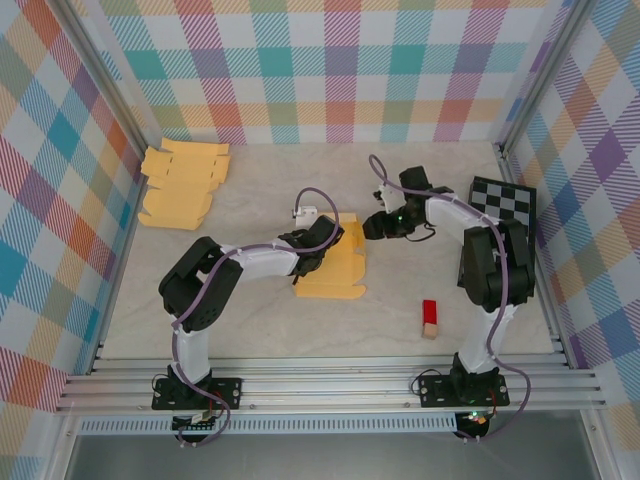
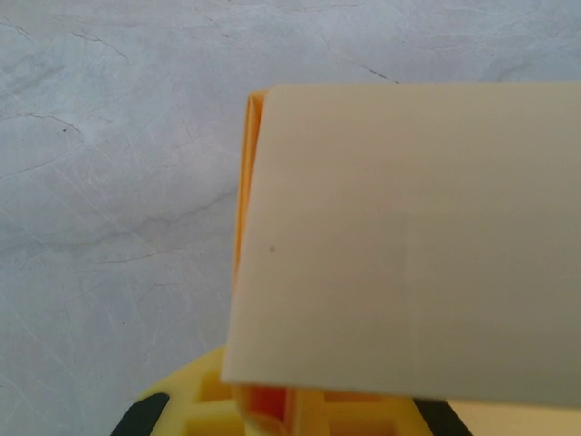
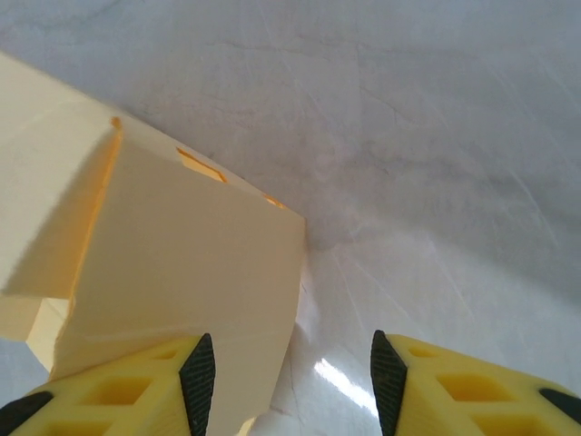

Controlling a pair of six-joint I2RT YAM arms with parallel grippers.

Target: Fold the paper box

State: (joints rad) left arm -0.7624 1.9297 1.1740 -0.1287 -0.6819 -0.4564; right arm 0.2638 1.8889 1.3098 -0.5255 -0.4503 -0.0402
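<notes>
No writing, label, brand, number or sign can be read in any of the views. The faces of the flat yellow cardboard box (image 1: 335, 272) that can be seen are plain. The black-and-white checkered board (image 1: 503, 203) at the far right of the counter (image 1: 260, 325) carries squares only.
</notes>
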